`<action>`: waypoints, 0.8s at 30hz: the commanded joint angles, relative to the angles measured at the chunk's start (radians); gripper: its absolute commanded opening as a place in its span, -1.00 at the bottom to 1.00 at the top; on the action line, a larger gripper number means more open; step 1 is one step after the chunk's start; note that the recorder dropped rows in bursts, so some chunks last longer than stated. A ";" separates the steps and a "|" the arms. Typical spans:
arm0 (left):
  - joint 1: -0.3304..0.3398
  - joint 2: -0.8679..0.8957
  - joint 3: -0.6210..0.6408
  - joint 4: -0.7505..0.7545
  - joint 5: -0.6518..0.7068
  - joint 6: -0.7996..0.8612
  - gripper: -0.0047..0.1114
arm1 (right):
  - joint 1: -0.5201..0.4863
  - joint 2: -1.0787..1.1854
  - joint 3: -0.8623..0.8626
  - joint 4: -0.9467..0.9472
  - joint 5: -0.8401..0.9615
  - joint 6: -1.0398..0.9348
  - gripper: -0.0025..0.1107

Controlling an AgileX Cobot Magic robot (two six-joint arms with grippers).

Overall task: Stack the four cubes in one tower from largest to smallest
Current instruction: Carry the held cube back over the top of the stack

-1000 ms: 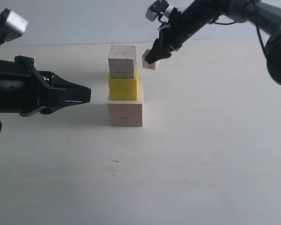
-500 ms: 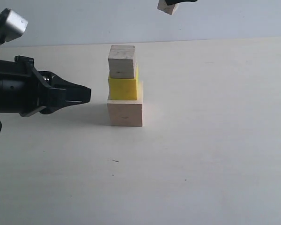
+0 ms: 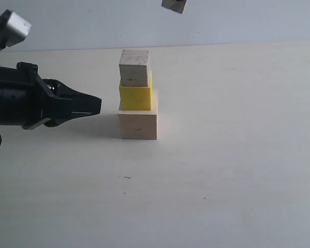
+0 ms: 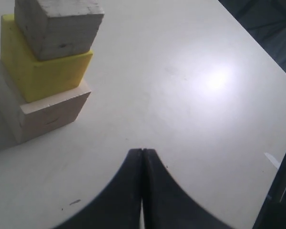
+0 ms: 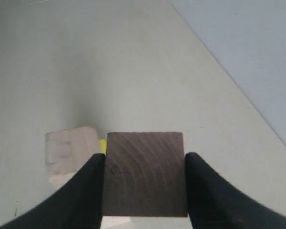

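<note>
On the table (image 3: 237,155), three stacked cubes (image 3: 137,96) (fourth cube (image 3: 174,4) held above).

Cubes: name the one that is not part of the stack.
The smallest pale cube, held in the air by the right gripper. The large pale cube, yellow cube and medium pale cube sit stacked on the table.

Near the middle of the desk (image 3: 222,155) the large cube (image 3: 138,125) carries the second-largest cube (image 3: 136,98), with the medium cube (image 3: 135,67) on top. The left pincer (image 3: 95,106) hangs to their left, apart from them. High above and to their right, the small cube (image 3: 174,5) sits gripped in the right pincer (image 5: 144,157).
</note>
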 commanded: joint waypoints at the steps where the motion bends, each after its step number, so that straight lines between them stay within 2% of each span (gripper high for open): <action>1: -0.007 -0.009 0.001 -0.004 -0.014 -0.002 -0.92 | 0.031 -0.099 0.194 0.063 0.003 -0.262 -0.96; 3: -0.007 -0.009 0.001 -0.004 -0.022 -0.002 -0.92 | 0.043 -0.112 0.231 0.082 0.003 -0.308 -0.96; 11: -0.007 -0.009 0.001 -0.004 -0.028 -0.002 -0.92 | 0.113 -0.114 0.235 0.083 -0.016 -0.286 -0.96; 18: -0.007 -0.009 0.001 -0.004 -0.028 0.000 -0.92 | 0.206 -0.114 0.209 -0.090 -0.125 -0.147 -0.96; 24: -0.007 -0.035 0.001 -0.004 -0.023 0.027 -0.92 | 0.217 -0.114 0.130 -0.103 -0.119 -0.095 -0.96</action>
